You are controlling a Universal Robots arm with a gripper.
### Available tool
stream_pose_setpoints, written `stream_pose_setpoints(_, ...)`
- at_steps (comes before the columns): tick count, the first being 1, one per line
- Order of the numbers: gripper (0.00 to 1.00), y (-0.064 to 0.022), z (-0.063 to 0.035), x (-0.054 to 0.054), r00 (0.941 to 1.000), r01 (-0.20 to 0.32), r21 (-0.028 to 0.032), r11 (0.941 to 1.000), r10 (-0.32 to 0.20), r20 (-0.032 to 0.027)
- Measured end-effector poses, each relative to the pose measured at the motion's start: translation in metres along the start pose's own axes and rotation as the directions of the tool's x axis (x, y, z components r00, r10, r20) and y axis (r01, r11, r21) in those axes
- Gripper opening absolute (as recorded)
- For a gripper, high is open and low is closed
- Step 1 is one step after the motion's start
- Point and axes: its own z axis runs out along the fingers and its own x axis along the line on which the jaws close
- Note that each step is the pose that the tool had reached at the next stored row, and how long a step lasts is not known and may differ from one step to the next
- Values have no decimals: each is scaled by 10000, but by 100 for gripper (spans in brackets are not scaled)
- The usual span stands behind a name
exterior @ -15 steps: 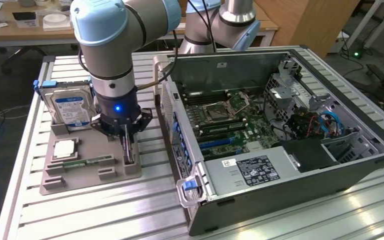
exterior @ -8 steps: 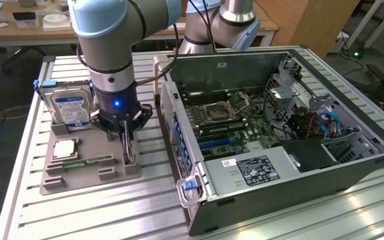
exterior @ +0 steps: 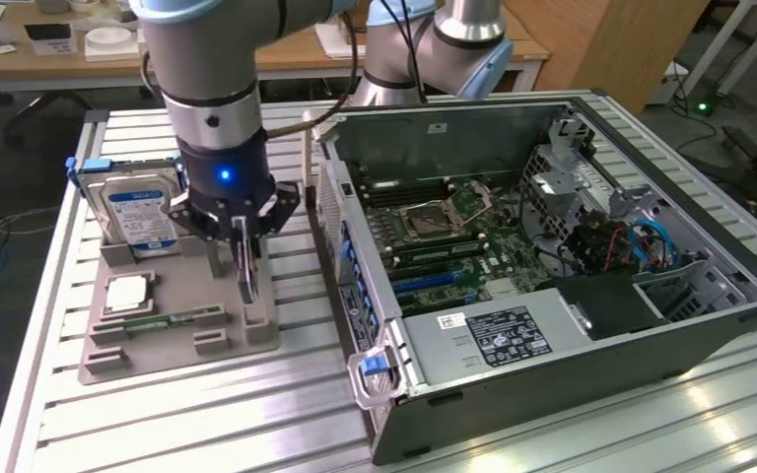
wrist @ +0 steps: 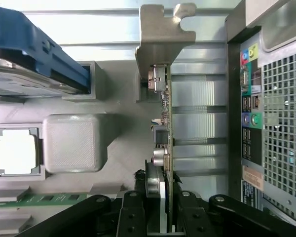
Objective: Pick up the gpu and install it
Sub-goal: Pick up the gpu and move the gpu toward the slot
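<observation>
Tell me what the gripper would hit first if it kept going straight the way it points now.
The gripper points straight down, clamped on the gpu standing on edge. Below it lies the gray tray, probably met first through the card; the gap beneath is unclear.

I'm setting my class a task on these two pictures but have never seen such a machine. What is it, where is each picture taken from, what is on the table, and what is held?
It is a robot arm ending in a gripper, a two-fingered clamp. One picture looks on from off the arm; the other comes from a camera on its wrist. On the slatted table stand an open computer case and a grey holder with a hard drive, a processor chip and a memory stick. The gripper is shut on the gpu, a thin card seen edge-on.
</observation>
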Motion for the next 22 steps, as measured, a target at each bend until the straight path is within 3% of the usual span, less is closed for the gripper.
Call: stream_pose_setpoints(22,28,36,-992,-29,10000,0,0,10000,0,1)
